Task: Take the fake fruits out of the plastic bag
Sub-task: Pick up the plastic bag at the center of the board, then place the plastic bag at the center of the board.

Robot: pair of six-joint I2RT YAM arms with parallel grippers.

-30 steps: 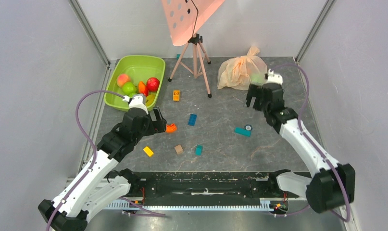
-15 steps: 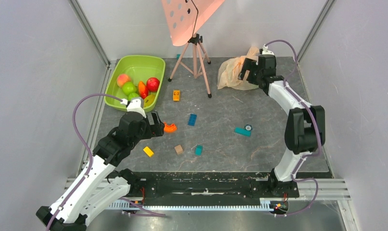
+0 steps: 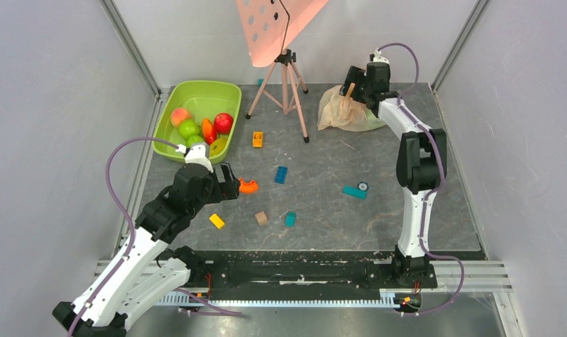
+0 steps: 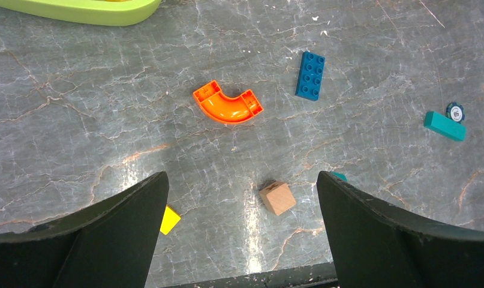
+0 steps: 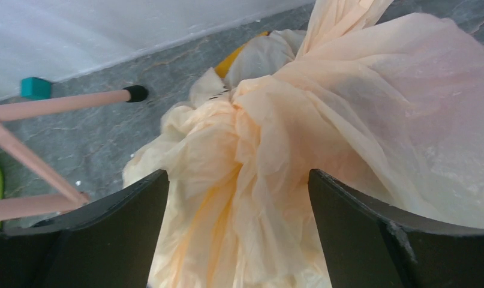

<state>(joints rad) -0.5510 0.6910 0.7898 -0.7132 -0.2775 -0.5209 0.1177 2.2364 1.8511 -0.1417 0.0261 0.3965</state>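
Note:
The plastic bag (image 3: 343, 111) lies crumpled at the back right of the table. It fills the right wrist view as pale peach folds (image 5: 323, 120). My right gripper (image 3: 352, 91) hangs over its top, open, with its jaws (image 5: 238, 198) straddling a bunched fold. Something yellow-green shows through the bag. Several fake fruits lie in the lime-green tub (image 3: 209, 91) at the back left: a peach (image 3: 180, 115), a green one (image 3: 189, 128) and a red apple (image 3: 223, 123). My left gripper (image 3: 229, 180) is open and holds nothing. It hovers over the table (image 4: 242, 180) near the wooden cube (image 4: 277, 198).
A pink tripod (image 3: 287, 77) stands at the back centre, its legs (image 5: 59, 103) just left of the bag. Loose toys are scattered mid-table: orange arc piece (image 4: 227, 105), blue brick (image 4: 310, 74), teal block (image 4: 444, 126), yellow block (image 4: 169, 219).
My right arm has swung from mid-right of the table back over the bag, and its jaws now straddle the bag's folds. The left arm has barely moved.

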